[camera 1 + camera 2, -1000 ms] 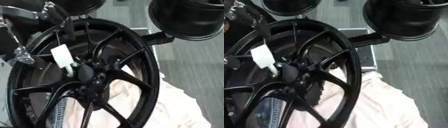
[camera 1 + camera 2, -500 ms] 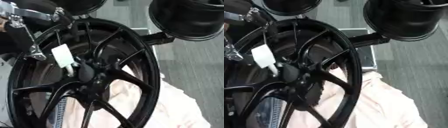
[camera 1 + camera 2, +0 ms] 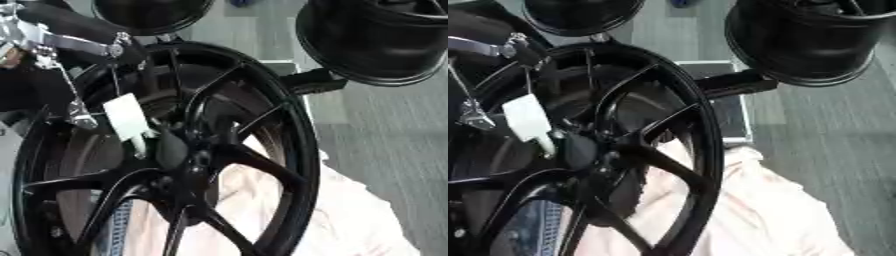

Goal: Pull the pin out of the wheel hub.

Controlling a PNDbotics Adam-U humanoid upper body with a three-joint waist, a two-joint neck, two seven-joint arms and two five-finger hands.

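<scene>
1. Left arm point(image 3: 74, 27) — black with silver joints — reaches in from the upper left corner.
2. Its robot hand cannot be made out — fingers unclear.
3. No right arm shows.

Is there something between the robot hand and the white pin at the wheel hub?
Nothing visible does. The left robot hand is just left of the white pin, in front of the wheel; only an open gap separates them.

A white tag point(image 3: 528, 121) hangs beside the wheel hub point(image 3: 588, 150) (black spokes).
</scene>
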